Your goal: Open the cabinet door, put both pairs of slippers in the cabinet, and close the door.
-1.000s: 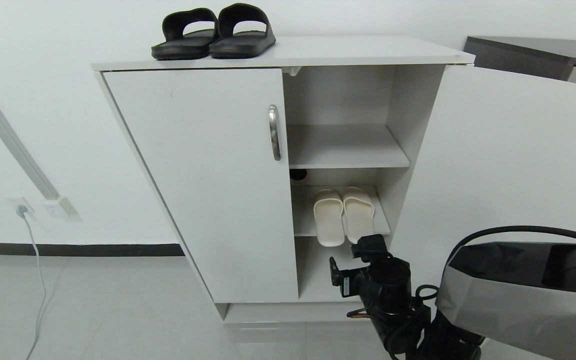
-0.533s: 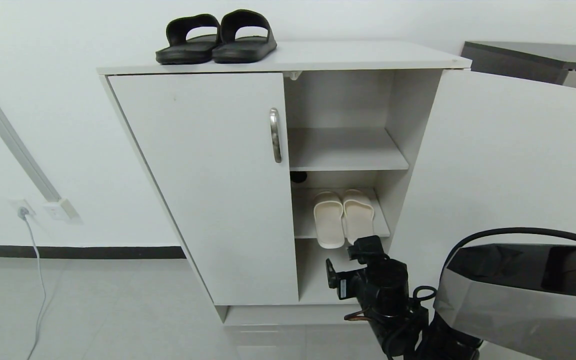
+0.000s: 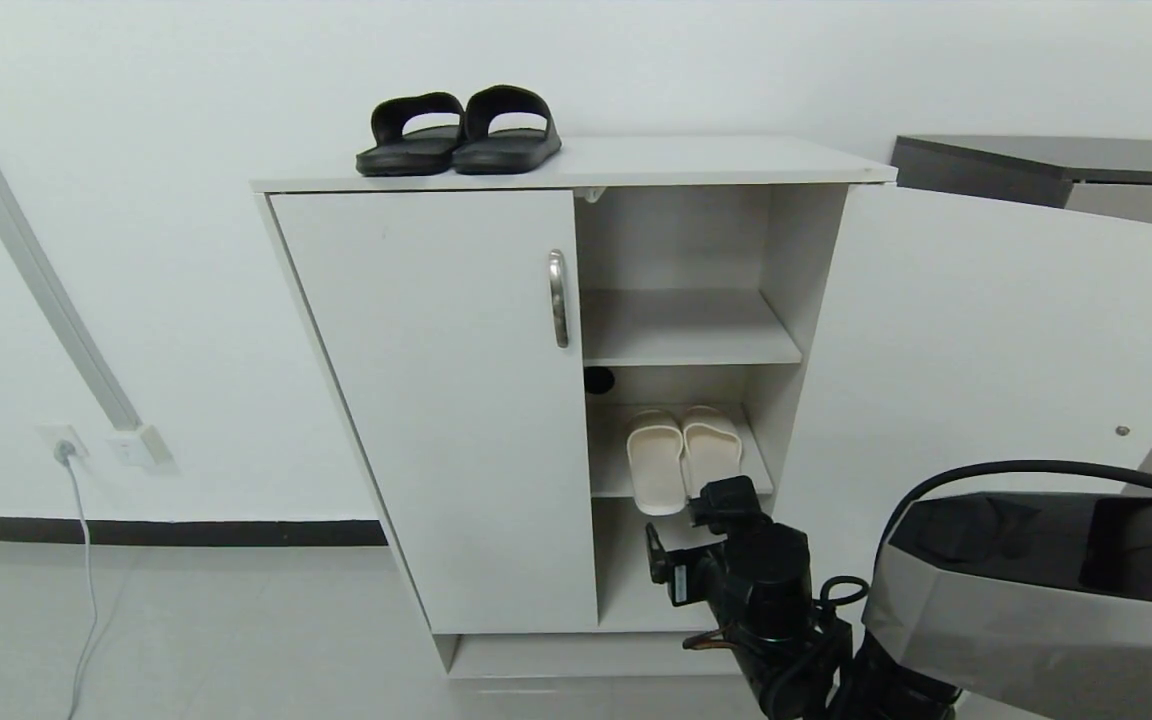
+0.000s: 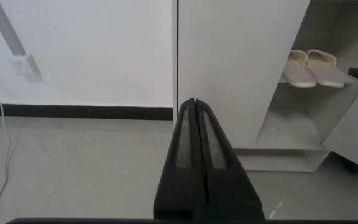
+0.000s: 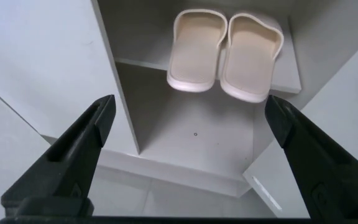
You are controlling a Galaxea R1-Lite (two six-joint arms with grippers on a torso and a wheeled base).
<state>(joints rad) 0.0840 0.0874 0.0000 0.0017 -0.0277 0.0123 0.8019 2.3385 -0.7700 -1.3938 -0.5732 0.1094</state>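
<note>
A pair of black slippers (image 3: pixel 461 135) sits on top of the white cabinet (image 3: pixel 726 160), at its left end. A pair of cream slippers (image 3: pixel 684 455) (image 5: pixel 225 53) lies side by side on the middle shelf inside. The right door (image 3: pixel 986 350) is swung wide open; the left door (image 3: pixel 446 400) with its metal handle (image 3: pixel 558 298) is closed. My right gripper (image 5: pixel 188 118) is open and holds nothing, low in front of the open compartment, just below the cream slippers. My left gripper (image 4: pixel 194 107) is shut and holds nothing, low above the floor facing the closed door.
A dark grey unit (image 3: pixel 1056 165) stands behind the open door at the right. A wall socket with a cable (image 3: pixel 61 445) and a slanted conduit (image 3: pixel 26 250) are on the left wall. Tiled floor (image 3: pixel 186 630) lies in front of the left door.
The whole head view has shifted: the cabinet looks smaller and lower, so the camera has moved back. The slippers and doors have not moved.
</note>
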